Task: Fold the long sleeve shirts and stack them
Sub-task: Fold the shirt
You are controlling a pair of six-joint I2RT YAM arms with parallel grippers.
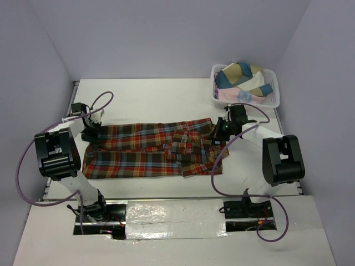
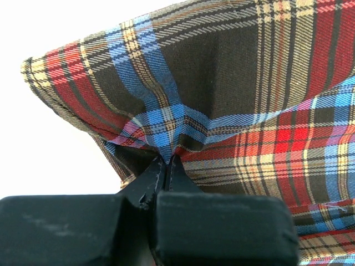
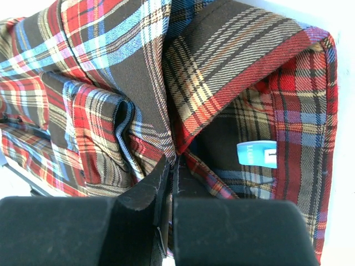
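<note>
The plaid shirt (image 1: 138, 152) lies stretched left to right across the surface (image 1: 155, 102) between the two arms. Its collar end is toward the right and its far edge is already doubled over in places. The left jaws are shut on a small pucker of cloth near the shirt's left corner. In the left wrist view the plaid gathers to a point just where they meet. The right jaws are shut on the collar end, biting into a crease just beside the blue size label (image 3: 256, 153).

We judge that both grips are made and that the next move is to let go of the cloth; the risks would begin with a lift on these grips.

- The left hold looks thin, a pinch on a peak of fabric and not a deep bite. Flannel under tension could slide out, and then that side would drop and the fold would skew.
- At the right, several layers crowd into the crease. We cannot tell how many are caught, and if only some are, the others may sag or unfold if the edge rises.
- The loose folded layers (image 1: 186, 143) near the middle are held by neither arm, so an uneven or hasty lift could flip them open.
- The white basket (image 1: 274, 100) of other cloth sits close behind the right arm. A wide swing back could brush it.

Pulling the two ends apart too hard could also tug one grip free.
</note>
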